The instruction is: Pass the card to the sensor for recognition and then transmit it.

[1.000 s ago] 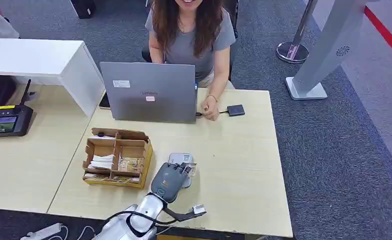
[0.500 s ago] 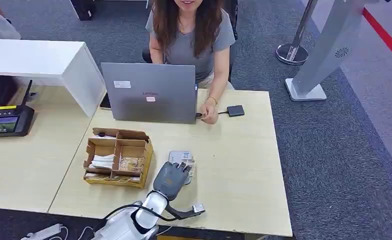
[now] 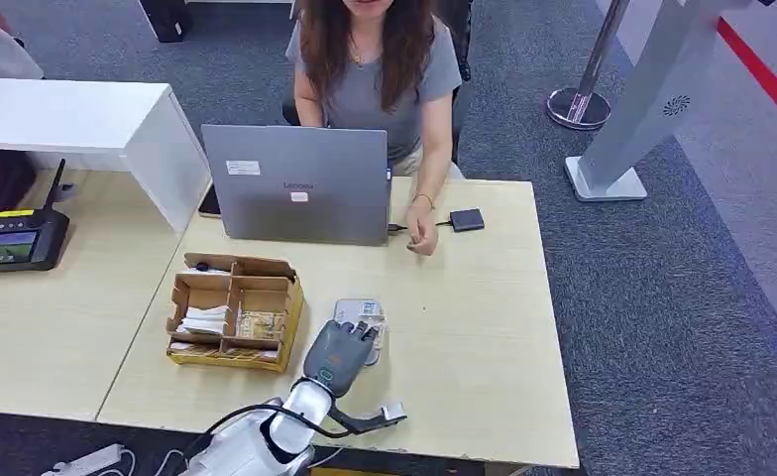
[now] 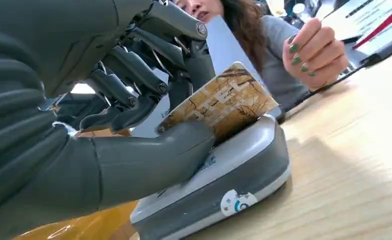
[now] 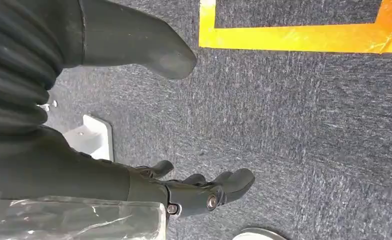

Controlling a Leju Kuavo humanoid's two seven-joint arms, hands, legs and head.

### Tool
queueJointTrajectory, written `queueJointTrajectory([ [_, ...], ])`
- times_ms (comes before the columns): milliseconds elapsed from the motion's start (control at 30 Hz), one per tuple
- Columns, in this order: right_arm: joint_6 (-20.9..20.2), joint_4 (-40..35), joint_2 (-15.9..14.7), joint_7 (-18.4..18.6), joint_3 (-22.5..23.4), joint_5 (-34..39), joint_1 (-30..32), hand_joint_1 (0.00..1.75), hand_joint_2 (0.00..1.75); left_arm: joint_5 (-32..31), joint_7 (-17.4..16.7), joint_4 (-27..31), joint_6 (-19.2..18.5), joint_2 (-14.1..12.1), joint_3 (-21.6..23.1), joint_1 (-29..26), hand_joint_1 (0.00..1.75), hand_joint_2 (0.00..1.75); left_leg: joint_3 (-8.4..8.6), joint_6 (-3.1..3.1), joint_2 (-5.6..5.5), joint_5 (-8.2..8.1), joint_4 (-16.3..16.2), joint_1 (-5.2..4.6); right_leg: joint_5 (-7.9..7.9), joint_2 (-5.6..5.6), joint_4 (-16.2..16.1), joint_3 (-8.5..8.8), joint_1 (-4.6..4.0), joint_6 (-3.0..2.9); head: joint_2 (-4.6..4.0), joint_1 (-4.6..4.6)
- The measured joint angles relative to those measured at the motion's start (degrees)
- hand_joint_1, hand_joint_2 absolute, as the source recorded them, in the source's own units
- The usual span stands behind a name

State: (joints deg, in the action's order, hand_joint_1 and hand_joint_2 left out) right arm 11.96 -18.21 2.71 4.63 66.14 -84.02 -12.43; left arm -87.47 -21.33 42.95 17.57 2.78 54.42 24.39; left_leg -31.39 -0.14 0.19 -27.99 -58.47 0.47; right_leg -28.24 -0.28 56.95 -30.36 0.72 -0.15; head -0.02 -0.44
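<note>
While the card [image 4: 223, 102] sits pinched between the left hand's [image 3: 338, 354] thick grey thumb and its darker fingers [image 4: 134, 75], its lower edge rests on the top face of the sensor [image 4: 234, 170], a flat grey reader with rounded corners and a small round sticker on its side. In the left wrist view the card is tilted, its mottled brown-and-cream face turned outward past the fingertips, and the thumb lies pressed along the reader's top just under the card. From the head view the same hand lies over the near half of the sensor [image 3: 358, 313], whose far half shows beyond the fingertips on the pale wooden table [image 3: 464, 337].

Just beside the hand, on its thumb-opposite side as the head view shows it, stands a cardboard organiser box [image 3: 232, 312] with compartments holding white papers and more cards. Farther beyond the fingertips stands an open grey laptop [image 3: 296, 183], its back to the robot, and behind it sits a person in a grey top [image 3: 375, 74], one hand [image 3: 420, 230] resting on the table near a small dark device [image 3: 466, 219] on a cable. In the left wrist view that person's hand [image 4: 314, 50] appears past the card, fingers bent.

The right hand [image 5: 184, 192] hangs over grey carpet [image 5: 294, 125] near a strip of yellow tape [image 5: 294, 37]; its fingers are loosely curled and hold nothing.
</note>
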Motion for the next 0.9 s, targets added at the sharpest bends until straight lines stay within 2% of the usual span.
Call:
queueJointTrajectory([
  [100,0.0,0.0,0.0,-0.2,0.1,0.0,0.2,0.0,1.75,0.0,-4.2,1.3,2.1,-0.4,0.0,0.0,1.75,1.75,-0.06,0.02,0.0,0.04,0.0,0.0,0.03,-0.01,0.0,-0.07,0.0,-0.04,0.0,-0.02],
  [200,0.1,0.0,0.0,-0.5,0.1,0.0,0.5,0.0,1.75,0.0,-8.3,4.6,2.4,-1.5,0.3,0.0,1.75,1.75,-0.13,-0.01,0.0,0.06,0.0,0.0,0.04,-0.01,0.0,-0.14,0.0,-0.04,0.0,-0.02],
  [267,0.1,0.0,0.0,-0.5,0.2,0.0,0.6,0.0,1.75,0.0,-9.6,7.9,2.1,-2.5,0.3,0.0,1.75,1.75,-0.21,-0.01,0.0,0.06,0.0,0.0,0.04,0.0,0.0,-0.2,0.0,-0.04,0.0,-0.02],
  [433,0.1,0.0,0.0,-0.5,0.5,0.0,0.8,0.0,1.75,0.0,-8.9,15.0,1.2,-4.5,0.1,-0.4,1.75,1.75,-0.33,-0.02,0.0,0.06,0.0,-0.01,0.04,0.0,0.0,-0.31,0.0,-0.04,0.0,-0.04],
  [633,0.1,0.0,0.0,-0.5,0.6,-0.4,1.0,0.0,1.75,0.0,-8.6,22.9,3.2,-6.3,-2.5,-2.4,1.75,1.75,-0.45,-0.02,0.0,0.06,0.0,0.0,0.04,0.0,0.0,-0.45,0.0,-0.04,0.0,-0.02],
  [767,0.0,0.0,0.0,-0.5,1.0,-0.8,1.2,0.0,1.75,0.0,-10.0,29.5,5.4,-8.6,-3.6,-2.7,1.75,1.75,-0.47,-0.02,-0.01,0.06,0.0,0.0,0.04,-0.02,0.0,-0.46,0.0,-0.04,0.0,-0.02],
  [900,0.0,0.0,0.0,-0.5,1.2,-0.8,1.3,0.0,1.75,0.0,-9.8,34.5,5.3,-9.7,-5.1,-3.2,1.75,1.75,-0.47,-0.02,0.0,0.06,0.0,0.0,0.04,0.0,0.0,-0.47,0.0,-0.04,0.0,-0.02],
])
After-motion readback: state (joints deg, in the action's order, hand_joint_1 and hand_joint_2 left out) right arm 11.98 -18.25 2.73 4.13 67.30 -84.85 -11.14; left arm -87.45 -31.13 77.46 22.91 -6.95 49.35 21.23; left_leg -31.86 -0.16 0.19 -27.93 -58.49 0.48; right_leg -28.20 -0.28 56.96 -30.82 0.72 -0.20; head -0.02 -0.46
